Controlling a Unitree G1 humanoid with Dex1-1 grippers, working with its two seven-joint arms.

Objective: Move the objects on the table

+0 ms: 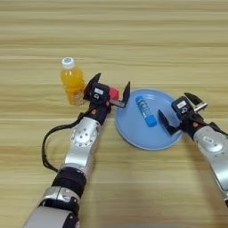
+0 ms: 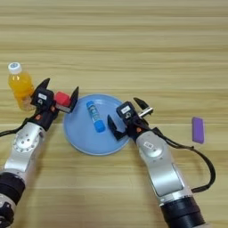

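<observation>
1. Table (image 1: 133, 26): light wooden planks fill both views; its edges are cut off, so how far things could slide is unknown

2. Plate (image 1: 133, 133): round, light blue, between the two arms. The right gripper (image 2: 126, 114) hangs at its right rim, fingers spread wide, holding nothing. Risk: a low sweep from there could catch the rim and shove the plate

3. Bottle (image 1: 72, 82) of orange drink stands upright just beside the left gripper (image 1: 111, 87). Risk: a sideways swing of that arm could knock it over

4. Tube (image 1: 146, 111): blue, white label, lying on the plate (round, so likely to roll if the plate is bumped)

5. Purple block (image 2: 198, 129): on the table well right of the plate, seen in the right eye view only

6. Red cube (image 1: 114, 93): sits between the left gripper's wide-spread fingers at the plate's left edge. Whether it is resting on the table or touched by a finger is hard to tell; its lower part is hidden. Risk: closing off-centre could flick it away
</observation>
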